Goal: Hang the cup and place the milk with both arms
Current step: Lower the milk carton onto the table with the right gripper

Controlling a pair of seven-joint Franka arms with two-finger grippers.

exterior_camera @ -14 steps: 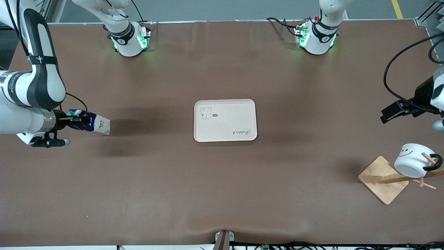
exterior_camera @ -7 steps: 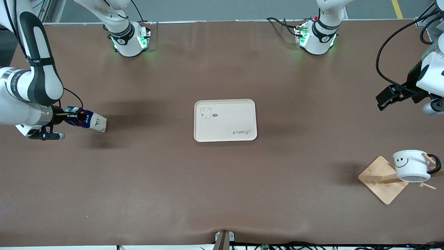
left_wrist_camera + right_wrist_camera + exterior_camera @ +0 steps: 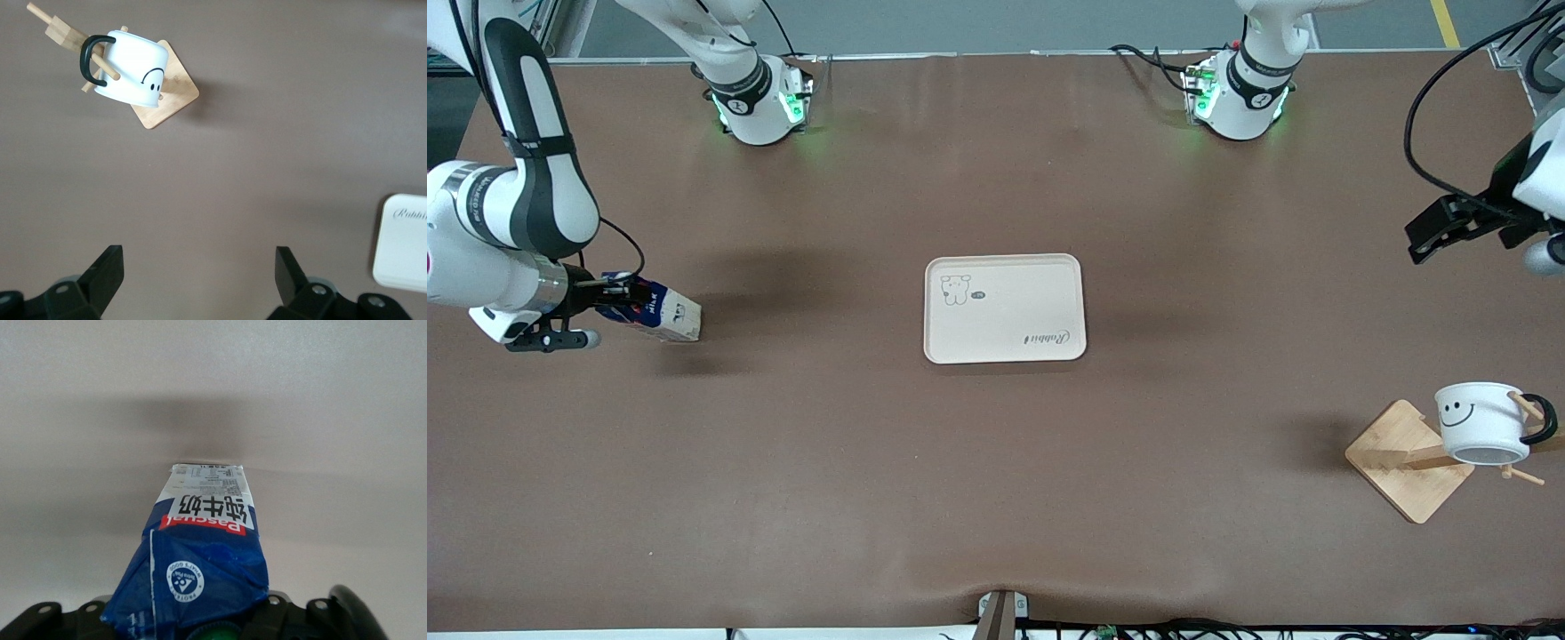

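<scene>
The milk (image 3: 654,311), a blue and white carton, is upright with its base down, near the right arm's end of the table. My right gripper (image 3: 624,298) is shut on its gabled top. In the right wrist view the milk (image 3: 203,540) fills the space between the jaws of the right gripper (image 3: 200,623). The white cup (image 3: 1480,422) with a smiley face hangs by its black handle on a peg of the wooden rack (image 3: 1405,462). My left gripper (image 3: 1427,236) hangs open over bare table, apart from the cup (image 3: 133,70). The left gripper (image 3: 199,267) holds nothing.
A cream tray (image 3: 1014,293) with a small bear drawing lies in the middle of the table, and its corner (image 3: 403,247) shows in the left wrist view. The rack's base (image 3: 175,100) sits near the left arm's end, nearer the front camera than the left gripper.
The right gripper came down with the milk, whose base now touches the table. The left gripper drew away from the rack, and the cup swung from tilted to hanging level.
</scene>
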